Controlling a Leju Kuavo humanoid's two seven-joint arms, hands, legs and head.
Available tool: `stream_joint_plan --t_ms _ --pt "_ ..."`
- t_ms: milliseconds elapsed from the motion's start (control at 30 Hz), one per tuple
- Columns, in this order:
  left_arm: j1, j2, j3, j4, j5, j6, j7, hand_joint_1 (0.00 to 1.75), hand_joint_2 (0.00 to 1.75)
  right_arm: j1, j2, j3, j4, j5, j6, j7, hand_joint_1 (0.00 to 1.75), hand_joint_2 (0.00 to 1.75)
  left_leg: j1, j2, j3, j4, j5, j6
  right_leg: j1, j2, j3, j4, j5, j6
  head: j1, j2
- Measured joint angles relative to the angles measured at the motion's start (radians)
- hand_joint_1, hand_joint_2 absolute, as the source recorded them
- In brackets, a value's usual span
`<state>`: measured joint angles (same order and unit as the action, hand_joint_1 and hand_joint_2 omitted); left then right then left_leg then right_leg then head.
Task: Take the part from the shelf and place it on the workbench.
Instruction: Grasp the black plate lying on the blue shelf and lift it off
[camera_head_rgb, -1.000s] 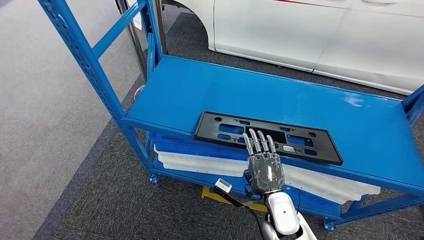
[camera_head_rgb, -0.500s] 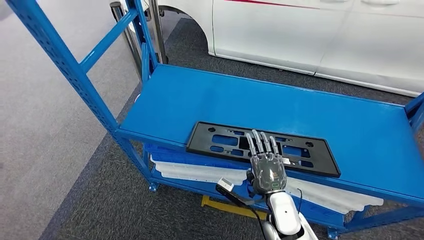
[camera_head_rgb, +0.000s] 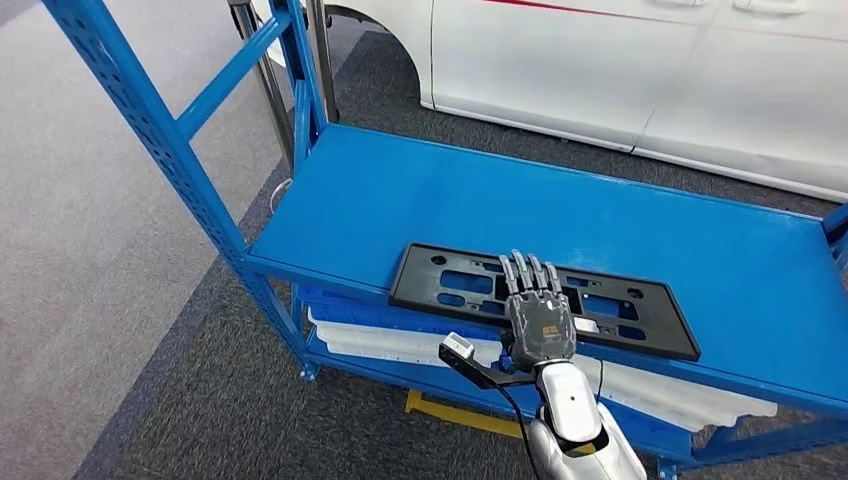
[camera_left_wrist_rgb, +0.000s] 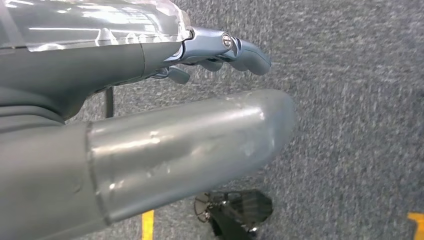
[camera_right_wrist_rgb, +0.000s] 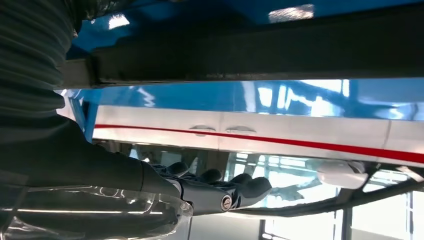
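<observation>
We see the black part lying flat near the front edge of the blue shelf; white trays sit on the level below. Right hand hovers above the part, fingers extended, grasping nothing. Left hand over carpet, released, empty
</observation>
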<state>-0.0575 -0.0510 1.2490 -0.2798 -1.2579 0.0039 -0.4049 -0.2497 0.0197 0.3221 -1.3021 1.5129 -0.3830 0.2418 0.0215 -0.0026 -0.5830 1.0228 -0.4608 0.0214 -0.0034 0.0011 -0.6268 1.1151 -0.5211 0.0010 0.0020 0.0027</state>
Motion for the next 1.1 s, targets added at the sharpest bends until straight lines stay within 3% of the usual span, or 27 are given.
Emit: stream_joint_plan --t_ms 67,100,133,167,267,333,433,467,500,567,633,667,700,733,800,933,1000,1100 --pt "-0.002 0.001 0.000 0.000 -0.001 0.001 0.001 0.00 0.00 -0.013 -0.007 -0.013 0.031 0.008 0.006 0.006 0.00 1.75 0.000 0.000 0.000 0.000 0.000 0.004 -0.004 0.000 -0.057 0.122 -0.058 0.009 0.000 0.000" --pt "-0.001 0.002 0.000 0.000 -0.002 0.001 0.001 0.00 0.00 -0.015 -0.011 -0.018 0.044 0.012 0.009 0.007 0.00 1.75 0.000 0.000 0.000 0.000 -0.001 0.005 -0.005 0.000 -0.082 0.171 -0.073 0.011 0.000 0.000" --pt "-0.001 0.003 0.000 0.000 -0.002 0.001 0.002 0.00 0.00 -0.016 -0.014 -0.022 0.054 0.016 0.012 0.008 0.00 1.75 0.000 -0.001 0.001 0.000 -0.002 0.005 -0.007 0.000 -0.094 0.189 -0.069 0.012 0.000 0.000" --pt "0.000 0.003 0.000 0.000 -0.002 0.001 0.002 0.00 0.00 -0.016 -0.017 -0.025 0.061 0.018 0.015 0.009 0.00 1.75 0.000 -0.001 0.002 0.000 -0.003 0.005 -0.008 0.000 -0.088 0.171 -0.046 0.011 0.000 0.000" --pt "0.000 0.003 0.000 0.000 -0.003 0.001 0.004 0.00 0.00 -0.022 -0.023 -0.032 0.076 0.021 0.020 0.009 0.00 1.75 -0.002 -0.002 0.010 0.001 -0.009 -0.003 -0.007 0.000 -0.004 -0.014 0.048 0.002 0.000 0.000" --pt "-0.003 0.003 0.000 0.000 -0.003 0.001 0.004 0.00 0.00 -0.025 -0.024 -0.034 0.081 0.022 0.021 0.008 0.00 1.75 -0.003 -0.002 0.012 0.000 -0.012 -0.013 -0.001 0.000 0.024 -0.074 0.060 -0.003 0.000 0.000" --pt "-0.004 0.004 0.000 0.000 -0.004 0.002 0.004 0.00 0.00 -0.025 -0.023 -0.033 0.088 0.022 0.022 0.007 0.00 1.75 -0.003 -0.003 0.016 -0.004 -0.014 -0.029 -0.002 -0.001 0.032 -0.089 0.064 -0.015 0.000 0.000" --pt "-0.004 0.004 0.000 0.000 -0.005 0.002 0.004 0.00 0.00 -0.026 -0.023 -0.033 0.091 0.022 0.023 0.007 0.00 1.75 -0.003 -0.003 0.010 0.012 -0.027 -0.033 -0.004 -0.004 0.036 -0.097 0.068 -0.022 -0.001 0.000" --pt "-0.003 0.004 0.000 0.000 -0.005 0.003 0.005 0.00 0.00 -0.027 -0.023 -0.033 0.094 0.023 0.023 0.008 0.00 1.75 -0.003 -0.003 -0.006 0.048 -0.052 -0.036 -0.007 -0.007 0.040 -0.105 0.072 -0.027 -0.001 0.000" --pt "-0.002 0.006 0.001 0.000 -0.006 0.005 0.005 0.00 0.00 -0.028 -0.023 -0.036 0.103 0.025 0.025 0.011 0.00 1.75 -0.001 -0.003 -0.061 0.171 -0.120 -0.040 -0.006 -0.013 0.040 -0.108 0.075 -0.033 -0.001 0.000" --pt "0.001 0.008 0.002 0.000 -0.006 0.007 0.006 0.00 0.00 -0.028 -0.024 -0.044 0.115 0.026 0.026 0.013 0.00 1.75 0.000 -0.002 -0.101 0.263 -0.151 -0.044 -0.006 -0.016 0.037 -0.107 0.076 -0.033 -0.001 0.000" --pt "0.002 0.009 0.002 0.000 -0.006 0.007 0.006 0.00 0.00 -0.029 -0.026 -0.050 0.121 0.027 0.026 0.015 0.00 1.75 0.001 -0.002 -0.097 0.260 -0.140 -0.046 -0.006 -0.017 0.036 -0.105 0.076 -0.032 -0.001 0.000" --pt "0.003 0.010 0.003 0.000 -0.006 0.007 0.006 0.00 0.00 -0.029 -0.028 -0.055 0.126 0.027 0.027 0.016 0.00 1.75 0.003 -0.002 -0.073 0.217 -0.112 -0.047 -0.008 -0.017 0.034 -0.101 0.076 -0.029 -0.001 0.000" --pt "0.003 0.010 0.003 0.000 -0.006 0.007 0.006 0.00 0.00 -0.031 -0.031 -0.061 0.130 0.027 0.027 0.018 0.00 1.75 0.006 -0.002 -0.036 0.149 -0.080 -0.050 -0.009 -0.017 0.032 -0.094 0.074 -0.025 -0.001 0.000" --pt "0.002 0.011 0.003 0.000 -0.008 0.008 0.006 0.00 0.00 -0.034 -0.037 -0.074 0.135 0.027 0.027 0.019 0.00 1.75 0.007 -0.005 0.022 0.039 -0.044 -0.045 -0.006 -0.015 0.024 -0.076 0.068 -0.011 -0.001 0.000" --pt "0.004 0.011 0.004 0.001 -0.011 0.008 0.005 0.00 0.00 -0.037 -0.051 -0.102 0.143 0.024 0.027 0.019 0.00 1.75 0.003 -0.006 0.029 0.012 -0.032 -0.015 -0.007 -0.009 0.016 -0.069 0.070 0.013 0.001 0.000" --pt "0.004 0.011 0.004 0.001 -0.012 0.008 0.004 0.00 0.00 -0.037 -0.059 -0.116 0.144 0.022 0.026 0.019 0.00 1.75 0.004 -0.004 0.026 0.009 -0.025 -0.003 -0.010 -0.007 -0.004 -0.023 0.036 0.022 0.001 0.000" --pt "0.004 0.011 0.005 0.001 -0.012 0.008 0.004 0.00 0.00 -0.036 -0.065 -0.129 0.147 0.020 0.025 0.018 0.00 1.75 0.000 -0.003 0.019 0.010 -0.022 0.003 -0.010 -0.006 -0.086 0.159 -0.057 0.029 0.001 0.000"
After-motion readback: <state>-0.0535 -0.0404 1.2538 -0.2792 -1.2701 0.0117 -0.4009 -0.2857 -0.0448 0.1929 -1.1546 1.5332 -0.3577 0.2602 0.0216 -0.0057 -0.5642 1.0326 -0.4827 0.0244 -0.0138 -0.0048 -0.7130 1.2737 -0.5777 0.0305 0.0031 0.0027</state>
